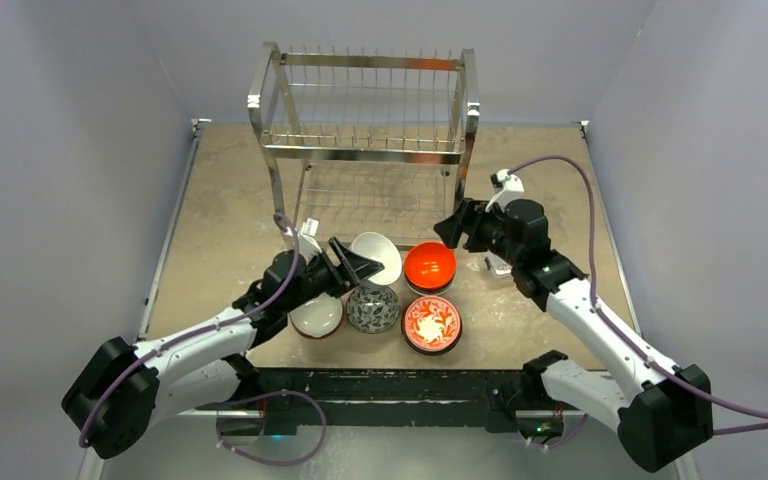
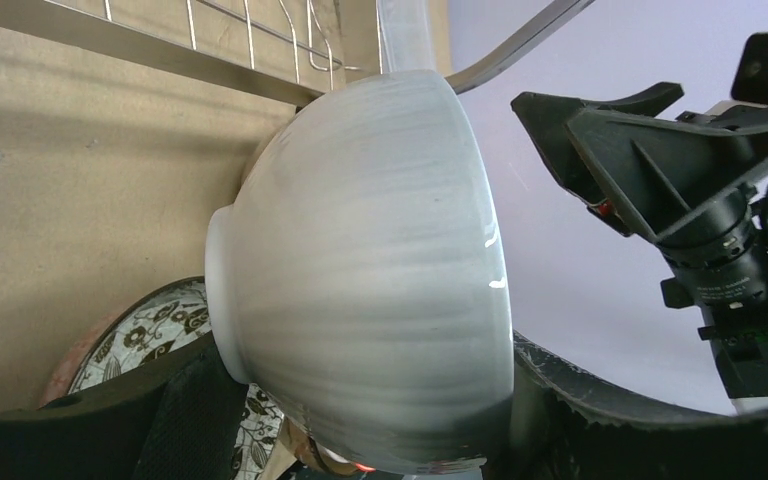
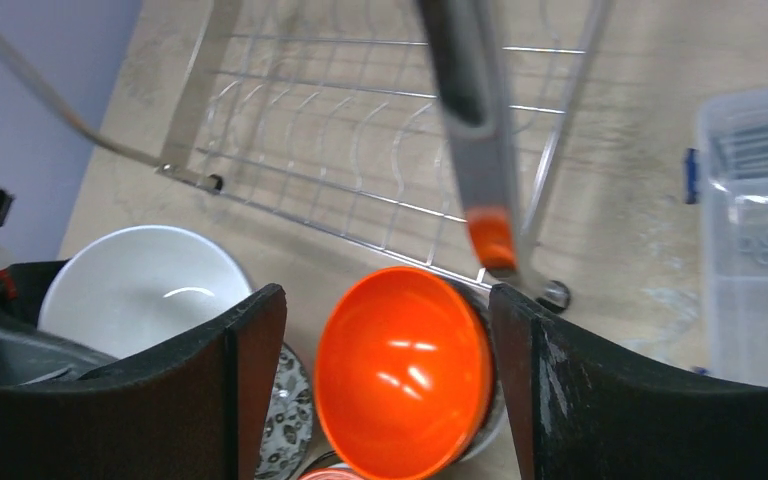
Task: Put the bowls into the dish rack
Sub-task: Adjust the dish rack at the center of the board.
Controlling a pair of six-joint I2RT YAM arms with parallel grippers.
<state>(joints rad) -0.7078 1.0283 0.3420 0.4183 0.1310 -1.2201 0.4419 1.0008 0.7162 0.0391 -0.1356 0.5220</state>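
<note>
My left gripper (image 1: 358, 268) grips a plain white bowl (image 1: 381, 256) by its foot and rim and holds it tilted on its side in front of the dish rack (image 1: 365, 130). The bowl fills the left wrist view (image 2: 360, 270), with one jaw at its foot and the other at its rim. My right gripper (image 1: 453, 228) is open and empty, hovering above the orange-red bowl (image 1: 430, 265), which shows between its fingers (image 3: 405, 365). A grey-black patterned bowl (image 1: 373, 308), a red-and-white floral bowl (image 1: 432, 323) and a second white bowl (image 1: 316, 315) sit on the table.
The rack's lower wire shelf (image 3: 360, 150) lies just beyond the orange-red bowl, with a steel leg (image 3: 480, 150) close to my right gripper. A clear plastic box (image 3: 760, 230) stands to the right of the rack. Walls enclose the table on three sides.
</note>
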